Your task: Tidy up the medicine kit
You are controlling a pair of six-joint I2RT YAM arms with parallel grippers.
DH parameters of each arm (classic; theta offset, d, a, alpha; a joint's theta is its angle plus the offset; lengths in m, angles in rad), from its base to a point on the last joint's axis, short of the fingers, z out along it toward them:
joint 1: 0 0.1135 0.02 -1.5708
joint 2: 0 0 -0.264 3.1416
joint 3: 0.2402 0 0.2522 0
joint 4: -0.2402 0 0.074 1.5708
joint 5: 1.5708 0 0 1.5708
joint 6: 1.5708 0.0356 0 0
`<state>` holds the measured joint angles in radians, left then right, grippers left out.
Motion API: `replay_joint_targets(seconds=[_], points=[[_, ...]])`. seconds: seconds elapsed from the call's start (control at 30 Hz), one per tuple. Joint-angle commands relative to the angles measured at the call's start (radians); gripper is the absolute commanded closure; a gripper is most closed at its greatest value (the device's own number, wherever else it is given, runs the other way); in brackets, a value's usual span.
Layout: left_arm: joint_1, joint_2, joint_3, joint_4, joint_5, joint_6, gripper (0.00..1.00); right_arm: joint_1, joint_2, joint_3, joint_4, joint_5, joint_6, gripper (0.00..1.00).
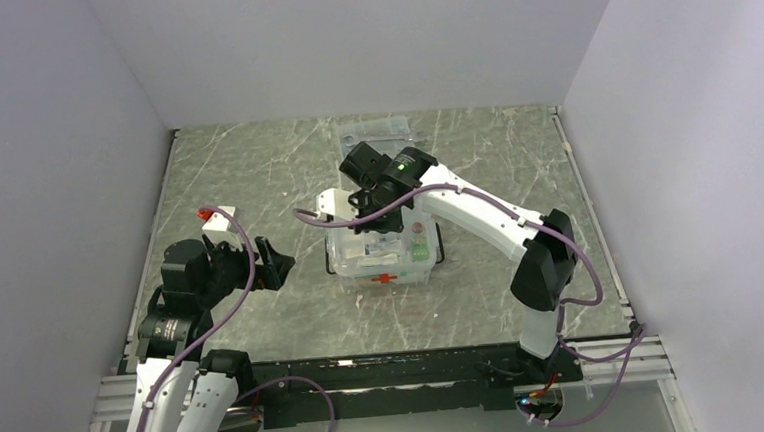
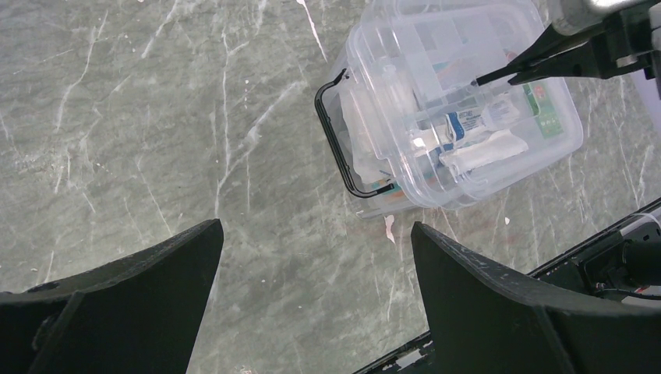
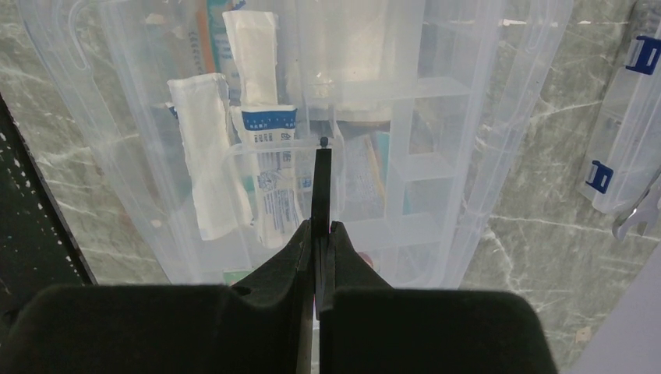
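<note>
The medicine kit box (image 1: 385, 251) is a clear plastic box in the middle of the table, with a red mark (image 1: 386, 278) on its near side. In the left wrist view the box (image 2: 546, 140) has a black handle (image 2: 334, 148). It holds white packets (image 3: 204, 156), a tube (image 3: 271, 164) and a clear divided tray (image 3: 425, 156). My right gripper (image 3: 319, 227) hovers over the box, shut on a thin black strip (image 3: 321, 179) that sticks out beyond its tips. The strip can't be made out in the top view (image 1: 365, 202). My left gripper (image 2: 316, 234) is open and empty over bare table, left of the box.
A flatter clear case with blue latches (image 3: 623, 117) lies just behind the box, seen in the top view (image 1: 378, 134) near the back wall. Walls close the table on three sides. A black rail (image 2: 577, 241) marks the near table edge.
</note>
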<state>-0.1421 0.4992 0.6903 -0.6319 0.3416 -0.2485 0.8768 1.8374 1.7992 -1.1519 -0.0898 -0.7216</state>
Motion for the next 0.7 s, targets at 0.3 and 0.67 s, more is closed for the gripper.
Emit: replay_joint_targets(seconds=[0.3, 0.67], points=[[-0.004, -0.005, -0.003, 0.042, -0.002, 0.004, 0.02, 0.044, 0.026, -0.072, 0.144, -0.038, 0.016, 1.0], [-0.008, 0.049, -0.002, 0.055, 0.052, 0.003, 0.01, 0.051, -0.02, -0.19, 0.214, -0.058, 0.017, 1.0]])
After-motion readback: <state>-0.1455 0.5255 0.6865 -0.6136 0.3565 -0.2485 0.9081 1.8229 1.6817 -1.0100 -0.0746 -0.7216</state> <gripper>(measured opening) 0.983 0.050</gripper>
